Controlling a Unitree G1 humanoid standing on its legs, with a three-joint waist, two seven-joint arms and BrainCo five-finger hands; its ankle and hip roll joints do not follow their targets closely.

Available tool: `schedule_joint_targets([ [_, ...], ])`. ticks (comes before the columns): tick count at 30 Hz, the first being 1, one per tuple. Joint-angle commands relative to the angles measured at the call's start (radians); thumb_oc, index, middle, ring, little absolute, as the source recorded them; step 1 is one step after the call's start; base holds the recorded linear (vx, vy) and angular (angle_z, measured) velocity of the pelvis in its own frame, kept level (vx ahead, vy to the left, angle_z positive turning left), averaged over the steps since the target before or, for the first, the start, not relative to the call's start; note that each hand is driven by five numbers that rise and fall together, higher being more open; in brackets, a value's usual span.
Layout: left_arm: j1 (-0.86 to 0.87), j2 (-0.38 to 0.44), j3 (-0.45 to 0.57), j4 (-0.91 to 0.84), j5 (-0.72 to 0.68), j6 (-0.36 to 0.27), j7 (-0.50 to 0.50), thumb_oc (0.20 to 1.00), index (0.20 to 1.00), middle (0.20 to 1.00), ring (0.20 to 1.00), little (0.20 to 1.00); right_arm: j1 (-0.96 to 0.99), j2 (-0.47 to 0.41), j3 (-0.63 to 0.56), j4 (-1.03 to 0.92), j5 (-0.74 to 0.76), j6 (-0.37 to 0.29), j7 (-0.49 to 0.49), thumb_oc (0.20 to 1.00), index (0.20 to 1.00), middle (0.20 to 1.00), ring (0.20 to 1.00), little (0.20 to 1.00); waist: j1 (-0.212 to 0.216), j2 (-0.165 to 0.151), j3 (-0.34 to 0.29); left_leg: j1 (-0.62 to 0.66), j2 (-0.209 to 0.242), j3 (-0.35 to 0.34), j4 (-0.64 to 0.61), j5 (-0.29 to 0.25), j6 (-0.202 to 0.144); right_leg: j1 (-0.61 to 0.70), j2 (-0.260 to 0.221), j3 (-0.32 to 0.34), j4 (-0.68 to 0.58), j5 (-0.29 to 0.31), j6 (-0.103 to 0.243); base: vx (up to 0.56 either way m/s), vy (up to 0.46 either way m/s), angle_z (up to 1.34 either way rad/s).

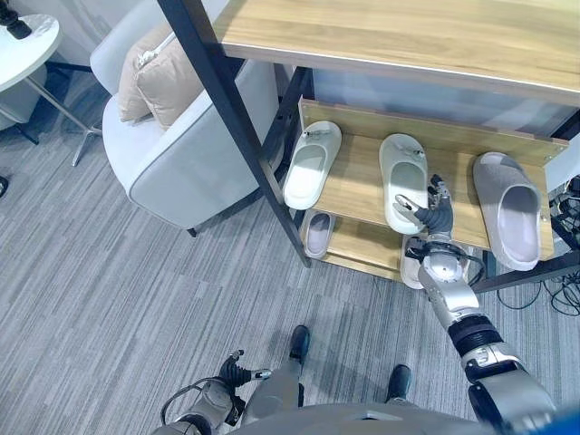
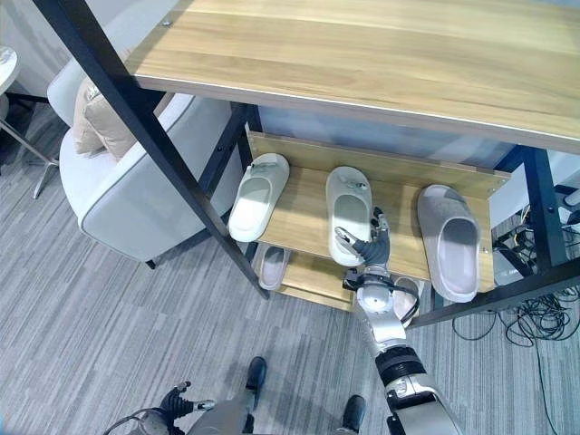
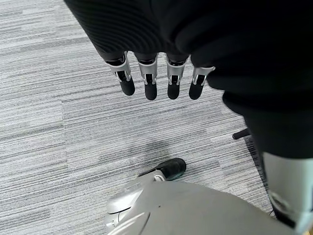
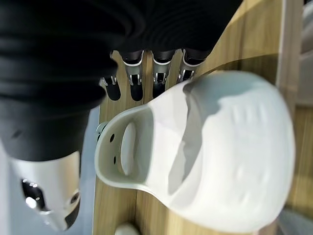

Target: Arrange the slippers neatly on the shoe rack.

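Three slippers lie on the middle wooden shelf (image 1: 362,186) of the shoe rack: a white slipper (image 1: 313,163) at the left, a second white slipper (image 1: 403,181) in the middle and a grey slipper (image 1: 507,208) at the right. My right hand (image 1: 435,213) is at the heel end of the middle slipper (image 4: 205,147), open, its fingers (image 4: 134,83) straight beside the slipper's edge and its thumb pointing toward it. Three more slippers (image 1: 317,234) (image 1: 412,265) rest on the lower shelf. My left hand (image 1: 231,372) hangs low over the carpet, fingers (image 3: 149,81) straight and holding nothing.
The rack's black slanted post (image 1: 245,127) and wide top shelf (image 1: 408,36) stand over the work. A grey armchair (image 1: 181,154) with beige cushions sits just left of the rack. A round white table (image 1: 23,50) is far left. Cables (image 1: 557,290) lie on the floor at the right.
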Motion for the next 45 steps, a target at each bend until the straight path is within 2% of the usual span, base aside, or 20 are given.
schedule_joint_targets([
  [1,-0.026,-0.055,-0.055,0.073,-0.018,0.005,0.025,1.000,1.000,1.000,1.000,1.000,-0.025,-0.012,-0.007,-0.063,0.010,-0.047,0.011,1.000,1.000,1.000,1.000,1.000,0.030,-0.005,0.007,-0.001,-0.001,0.019,0.009,-0.087,-0.023,0.042,-0.044,0.026,0.005,0.014,0.055,0.00,0.043,0.14],
  [8,-0.019,-0.054,-0.060,0.073,-0.015,0.008,0.029,1.000,1.000,1.000,1.000,1.000,-0.042,-0.011,-0.010,-0.048,0.018,-0.043,-0.001,1.000,1.000,1.000,1.000,1.000,0.049,-0.007,0.006,-0.022,-0.015,-0.008,0.009,-0.083,-0.021,0.045,-0.051,-0.005,0.005,0.016,0.058,0.01,0.026,0.13],
  [15,-0.030,-0.067,-0.083,0.070,-0.022,0.013,0.041,1.000,1.000,1.000,1.000,1.000,-0.075,0.025,0.001,-0.042,0.059,-0.046,-0.032,1.000,1.000,1.000,1.000,1.000,0.061,-0.007,0.007,-0.032,-0.025,-0.022,0.009,-0.081,-0.019,0.044,-0.058,-0.020,0.005,0.018,0.059,0.00,0.022,0.06],
  [20,-0.029,-0.072,-0.070,0.083,-0.043,0.030,0.032,1.000,1.000,1.000,1.000,1.000,-0.079,0.057,0.020,-0.044,0.120,-0.045,-0.024,1.000,1.000,1.000,1.000,1.000,0.061,-0.008,0.002,-0.029,-0.032,-0.028,0.009,-0.085,-0.017,0.047,-0.063,-0.025,0.005,0.019,0.060,0.01,0.033,0.05],
  [27,-0.023,-0.071,-0.065,0.082,-0.045,0.035,0.041,1.000,1.000,1.000,1.000,1.000,-0.072,0.078,0.014,-0.058,0.134,-0.050,-0.047,1.000,1.000,1.000,1.000,1.000,0.058,-0.012,-0.006,-0.025,-0.037,-0.031,0.009,-0.089,-0.014,0.057,-0.071,-0.034,0.005,0.018,0.060,0.01,0.018,0.03],
  [38,-0.002,-0.068,-0.007,0.089,-0.048,0.043,0.035,1.000,1.000,1.000,1.000,1.000,0.100,0.045,0.016,-0.222,0.135,-0.051,0.025,1.000,1.000,1.000,1.000,1.000,0.014,-0.020,-0.023,0.010,-0.035,-0.005,0.009,-0.103,-0.009,0.071,-0.081,-0.022,0.005,0.021,0.066,0.00,0.016,0.01],
  [45,0.004,-0.068,-0.006,0.082,-0.046,0.044,0.030,1.000,1.000,1.000,1.000,1.000,0.136,0.057,0.092,-0.237,0.166,-0.036,0.083,1.000,1.000,1.000,1.000,1.000,-0.012,-0.025,-0.022,0.020,-0.031,0.025,0.009,-0.105,-0.008,0.058,-0.082,0.007,0.005,0.027,0.063,-0.02,0.022,-0.13],
])
